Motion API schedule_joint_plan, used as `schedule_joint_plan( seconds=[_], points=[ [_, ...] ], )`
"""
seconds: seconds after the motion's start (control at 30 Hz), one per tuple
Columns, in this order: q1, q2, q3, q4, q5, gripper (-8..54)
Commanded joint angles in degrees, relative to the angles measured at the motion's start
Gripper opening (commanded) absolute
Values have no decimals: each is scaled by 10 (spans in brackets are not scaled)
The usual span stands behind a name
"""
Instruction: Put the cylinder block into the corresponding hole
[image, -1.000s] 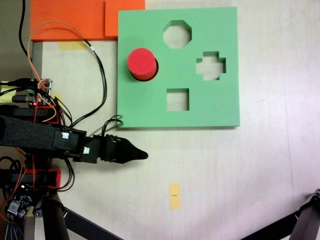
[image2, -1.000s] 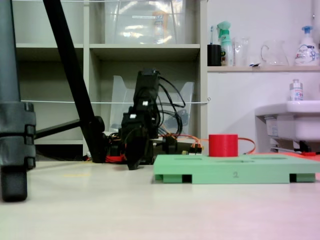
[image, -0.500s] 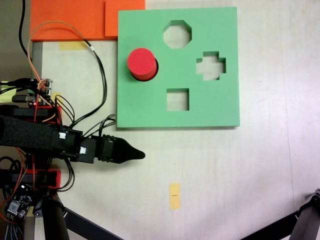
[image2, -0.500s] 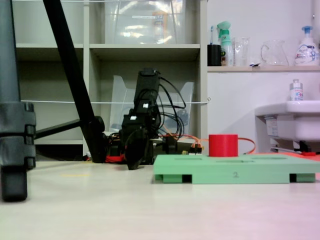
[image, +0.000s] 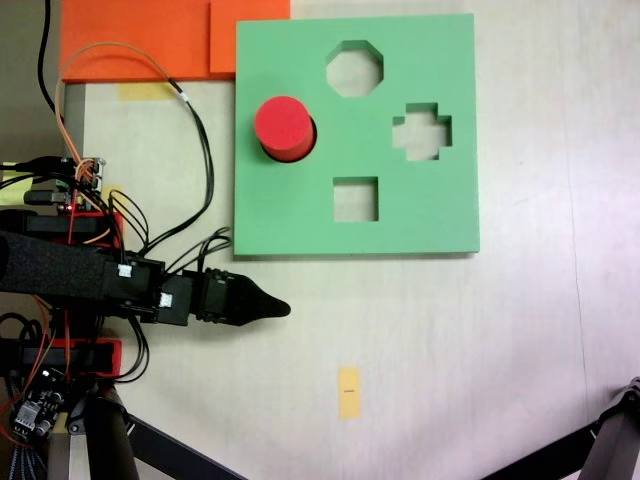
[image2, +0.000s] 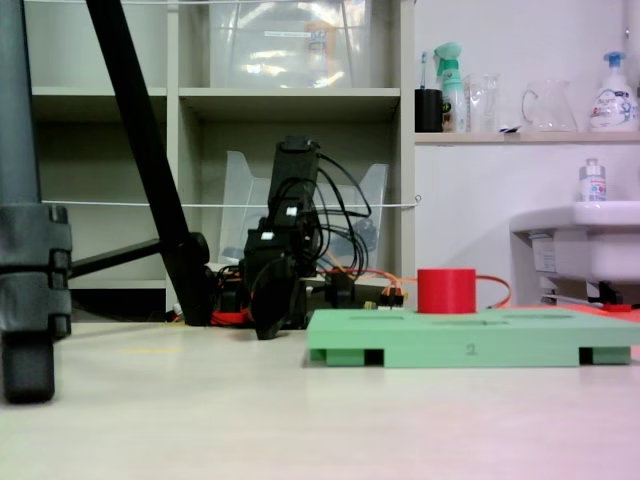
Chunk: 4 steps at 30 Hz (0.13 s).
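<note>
The short red foam cylinder block (image: 283, 124) was sitting upright in the circular cutout (image: 309, 135) on the left side of the flat green square foam board (image: 430, 215), with only a thin crescent of the hole showing past its right edge in the top-down fixed view. In the low fixed view it stood well proud of the board's top face (image2: 446, 290), so I honestly couldn't say if it was pushed all the way down or just perched in the mouth of the hole. The black gripper (image: 278, 309) was off the board completely, lying low over the pale table (image: 480, 340) just near of the board's left corner, pointing right. Its jaws looked pinched together into one pointed tip with nothing between them. The octagonal cutout (image: 354, 68), cross-shaped cutout (image: 421, 133) and square cutout (image: 355, 199) were all empty. Job looked basically done to me. The main risk would be the arm swinging back over the board and clipping the tall block, which could tip it out since foam is so light. Those loose orange and black cables (image: 190, 130) by the board's left edge could also snag and drag the board.
</note>
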Motion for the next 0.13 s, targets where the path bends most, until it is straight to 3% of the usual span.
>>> schedule_joint_plan(
  seconds=[0.0,0.1],
  points=[
    [6,40,40,22,5,338],
    [6,40,40,22,5,338]
  ],
)
